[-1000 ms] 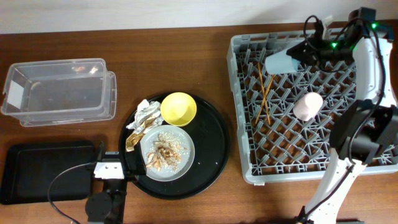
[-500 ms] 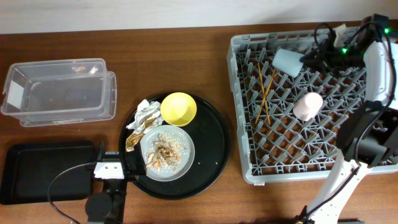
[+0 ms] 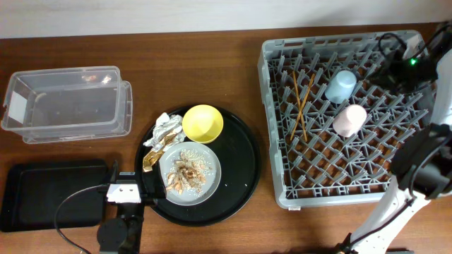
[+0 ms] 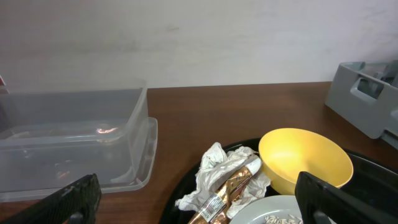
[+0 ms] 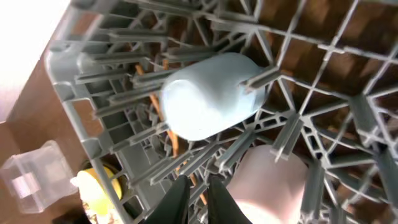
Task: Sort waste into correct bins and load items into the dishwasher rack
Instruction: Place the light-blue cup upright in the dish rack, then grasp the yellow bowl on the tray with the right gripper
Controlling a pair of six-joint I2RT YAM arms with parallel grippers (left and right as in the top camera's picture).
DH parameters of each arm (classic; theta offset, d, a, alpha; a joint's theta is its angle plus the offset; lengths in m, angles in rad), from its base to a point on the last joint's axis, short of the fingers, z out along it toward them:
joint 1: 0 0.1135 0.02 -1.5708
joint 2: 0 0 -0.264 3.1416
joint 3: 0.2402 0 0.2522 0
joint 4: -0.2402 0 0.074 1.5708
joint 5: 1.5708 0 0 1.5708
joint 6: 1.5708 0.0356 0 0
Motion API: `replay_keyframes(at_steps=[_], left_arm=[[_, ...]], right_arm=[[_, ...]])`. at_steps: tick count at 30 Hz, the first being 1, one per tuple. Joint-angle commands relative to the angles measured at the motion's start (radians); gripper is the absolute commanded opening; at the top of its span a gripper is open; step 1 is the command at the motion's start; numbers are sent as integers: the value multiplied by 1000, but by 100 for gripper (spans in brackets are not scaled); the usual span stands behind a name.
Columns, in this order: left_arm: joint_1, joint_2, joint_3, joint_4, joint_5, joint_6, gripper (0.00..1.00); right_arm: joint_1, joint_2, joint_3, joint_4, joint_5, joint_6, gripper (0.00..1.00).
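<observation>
The grey dishwasher rack (image 3: 282, 162) holds the light blue cup (image 3: 341, 85), the pink cup (image 3: 349, 120) and two chopsticks (image 3: 300, 102). My right gripper (image 3: 393, 72) is over the rack's back right, apart from the blue cup (image 5: 211, 102). Its fingers (image 5: 198, 193) are together with nothing between them, behind and to the right of the pink cup (image 5: 273, 180). My left gripper (image 4: 199, 202) is open and empty, well above the table in front of the white-and-gold wrappers (image 4: 227, 180) and the yellow-green bowl (image 4: 305, 158). The plate (image 3: 212, 166) carries beige food scraps (image 3: 187, 171).
The bowl (image 3: 203, 123), wrappers (image 3: 162, 134) and plate sit on a big round black tray (image 3: 240, 169). The clear tub (image 3: 67, 102) stands at the back left. The shallow black tray (image 3: 49, 194) lies at the front left, beside my left arm.
My right gripper let go of the blue cup, which now stands in the rack. The gripper drew back to the right. The left arm has not moved.
</observation>
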Motion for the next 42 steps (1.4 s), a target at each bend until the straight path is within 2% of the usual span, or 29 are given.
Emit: replay_keyframes(at_steps=[1, 6, 7, 9, 10, 11, 16, 20, 22, 26, 33, 40, 42], left_arm=[[-3, -3, -7, 2, 6, 19, 100], [-3, -3, -7, 2, 6, 19, 99], [-3, -3, -7, 2, 6, 19, 99], [-3, -3, -7, 2, 6, 19, 99], [-3, -3, -7, 2, 6, 19, 99], [-3, -3, -7, 2, 6, 19, 99], [-3, -3, -7, 2, 6, 19, 99], [-3, -3, -7, 2, 6, 19, 99], [-3, -3, -7, 2, 6, 19, 99], [-3, -3, -7, 2, 6, 19, 99], [-3, -3, -7, 2, 6, 19, 99], [-3, -3, -7, 2, 6, 19, 99], [-3, -3, -7, 2, 6, 19, 100]], right_arm=[[95, -109, 34, -19, 121, -6, 13], [348, -138, 34, -31, 170, -76, 13], [398, -138, 34, -31, 181, -79, 16], [511, -135, 34, -27, 210, -79, 27], [589, -133, 34, -19, 233, -79, 46], [640, -131, 34, -10, 254, -79, 53], [932, -100, 5, 114, 424, -73, 63], [1092, 1, 5, 230, 440, -62, 61], [1147, 60, 5, 269, 467, -60, 52], [1217, 148, 5, 303, 475, -54, 49], [1233, 182, 5, 235, 498, -52, 42], [1233, 184, -60, 243, 534, -60, 40], [1233, 184, -95, 270, 534, -60, 32]])
